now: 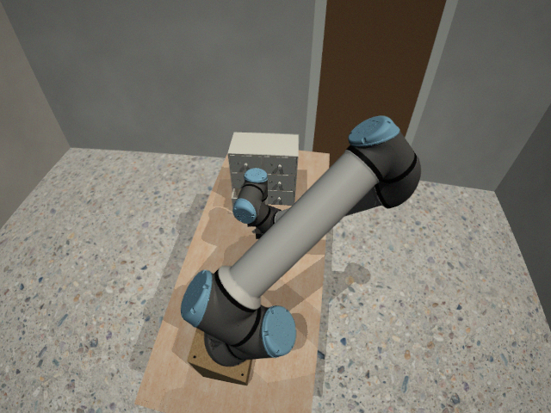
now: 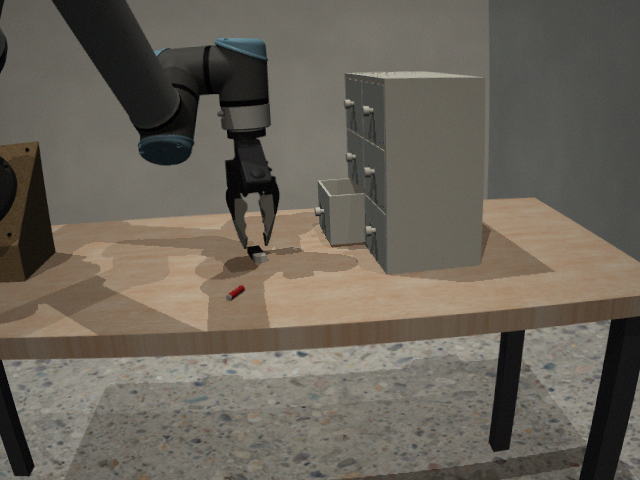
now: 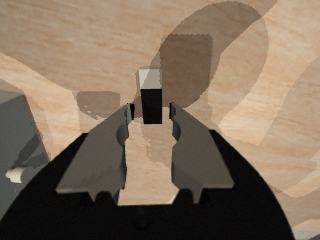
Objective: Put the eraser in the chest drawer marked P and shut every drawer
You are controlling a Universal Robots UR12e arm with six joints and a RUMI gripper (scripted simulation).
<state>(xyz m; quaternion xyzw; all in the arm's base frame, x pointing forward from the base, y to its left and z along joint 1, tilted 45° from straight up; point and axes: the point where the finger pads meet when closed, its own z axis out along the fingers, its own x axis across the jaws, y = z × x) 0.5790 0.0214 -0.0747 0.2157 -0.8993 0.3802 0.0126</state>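
The eraser (image 2: 256, 254), a small black block with a white end, lies on the wooden table left of the chest. In the wrist view the eraser (image 3: 151, 97) sits between my fingertips with a small gap on each side. My gripper (image 2: 254, 241) points straight down over it, its tips just above the table, and the fingers stand partly open and touch nothing. The grey chest (image 2: 413, 170) stands upright at the far end of the table. Its bottom left drawer (image 2: 341, 211) is pulled out and looks empty. The drawer marks are too small to read.
A small red cylinder (image 2: 235, 292) lies on the table nearer the front edge, apart from the eraser. The arm's brown base block (image 2: 20, 211) stands at the left end. The open drawer's corner shows at the left of the wrist view (image 3: 15, 145).
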